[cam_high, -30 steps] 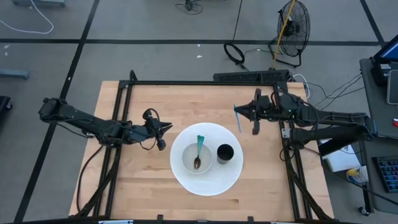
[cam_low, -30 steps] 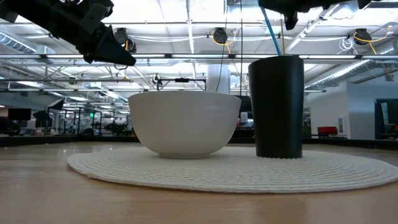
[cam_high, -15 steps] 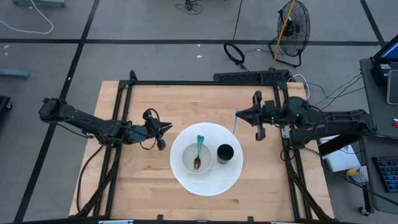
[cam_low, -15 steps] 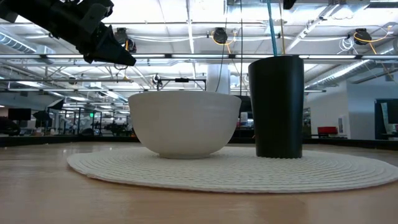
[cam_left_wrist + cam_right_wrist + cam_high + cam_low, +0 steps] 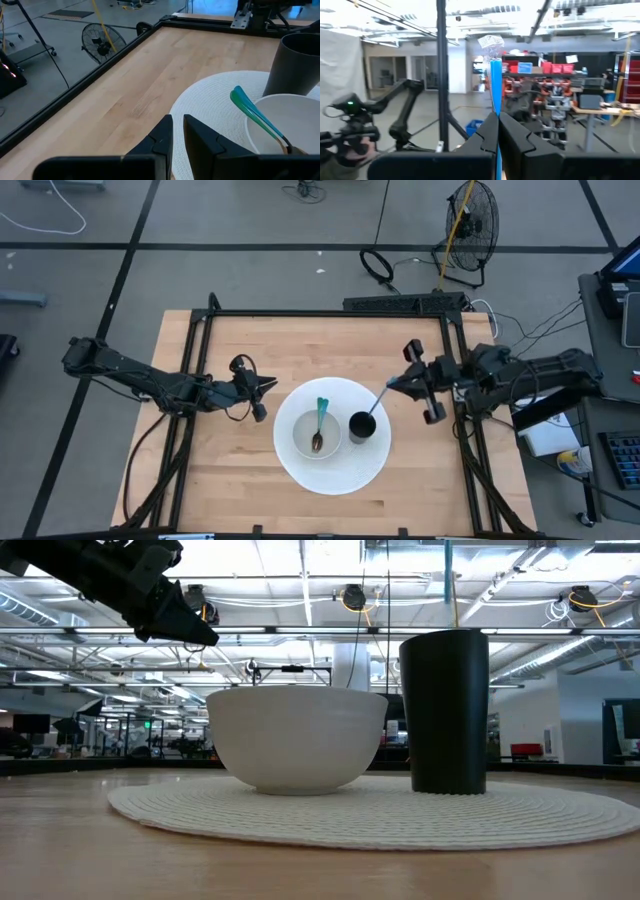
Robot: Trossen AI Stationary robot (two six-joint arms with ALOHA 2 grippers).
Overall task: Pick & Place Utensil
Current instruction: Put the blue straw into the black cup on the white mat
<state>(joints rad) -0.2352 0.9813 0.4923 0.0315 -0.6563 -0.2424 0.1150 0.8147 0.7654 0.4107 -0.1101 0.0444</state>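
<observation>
White bowl (image 5: 318,434), white ribbed mat (image 5: 335,474), black cup (image 5: 362,426), teal-handled spoon (image 5: 320,418), blue utensil (image 5: 496,95), pale wood counter (image 5: 300,350).

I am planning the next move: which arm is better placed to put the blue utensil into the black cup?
The right. Its gripper already holds the blue utensil just above the cup. The left gripper waits slightly open and empty beside the mat.

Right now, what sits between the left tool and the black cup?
In the high view, the white bowl with a teal-handled spoon lies between the left tool and the black cup, on the round white placemat.
</observation>
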